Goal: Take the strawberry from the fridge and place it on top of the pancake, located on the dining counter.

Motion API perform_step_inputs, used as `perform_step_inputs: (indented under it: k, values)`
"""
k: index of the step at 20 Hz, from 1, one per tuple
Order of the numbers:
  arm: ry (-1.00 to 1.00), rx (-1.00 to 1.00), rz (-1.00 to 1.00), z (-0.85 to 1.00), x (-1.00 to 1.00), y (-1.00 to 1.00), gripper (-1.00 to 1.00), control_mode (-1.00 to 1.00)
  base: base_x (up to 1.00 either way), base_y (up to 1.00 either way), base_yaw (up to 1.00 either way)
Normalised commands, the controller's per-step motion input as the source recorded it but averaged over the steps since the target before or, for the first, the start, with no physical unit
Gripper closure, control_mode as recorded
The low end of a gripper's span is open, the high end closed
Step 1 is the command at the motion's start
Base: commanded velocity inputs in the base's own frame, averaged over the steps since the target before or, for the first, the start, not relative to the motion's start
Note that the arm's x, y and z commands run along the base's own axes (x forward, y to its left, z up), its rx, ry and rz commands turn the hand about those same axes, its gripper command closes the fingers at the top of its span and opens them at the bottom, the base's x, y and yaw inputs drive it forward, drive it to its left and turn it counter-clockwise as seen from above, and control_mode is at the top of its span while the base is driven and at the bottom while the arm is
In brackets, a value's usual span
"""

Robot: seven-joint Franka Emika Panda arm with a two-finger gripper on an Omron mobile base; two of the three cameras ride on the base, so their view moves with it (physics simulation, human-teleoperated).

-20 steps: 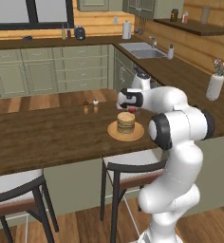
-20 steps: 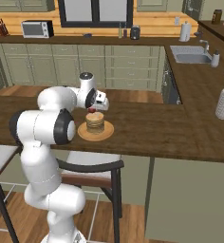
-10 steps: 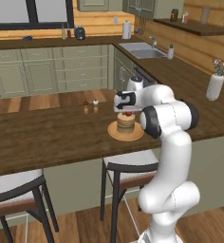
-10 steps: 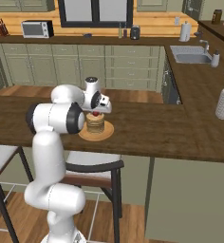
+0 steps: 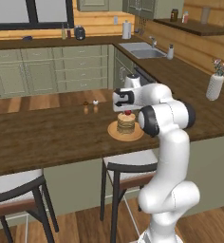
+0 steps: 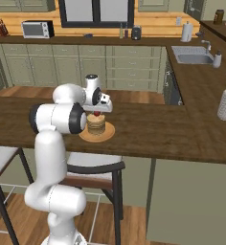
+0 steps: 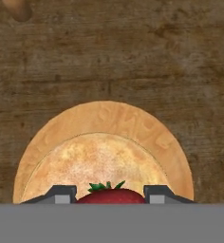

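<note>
The hand (image 7: 109,195) grips a small red strawberry (image 7: 111,195) with green leaves at its top between its two dark fingers (image 7: 61,194), right over the stack of tan pancakes (image 7: 92,166) on a round tan plate (image 7: 156,135), which sits on the dark wood-grain table (image 7: 133,57).

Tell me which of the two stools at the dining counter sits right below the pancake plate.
The stool just beside the robot's white body, directly under the plate. The other stool stands far off at the picture's left edge.
</note>
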Motion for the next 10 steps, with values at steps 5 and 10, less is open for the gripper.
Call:
perform_step_inputs:
  k: [5, 10]
  values:
    - [0.0, 0.0, 0.0, -0.06, -0.01, 0.06, 1.0, -1.0, 0.0, 0.0, 0.0]
    - [0.0, 0.0, 0.0, -0.12, 0.0, 0.02, -1.0, -1.0, 0.0, 0.0, 0.0]
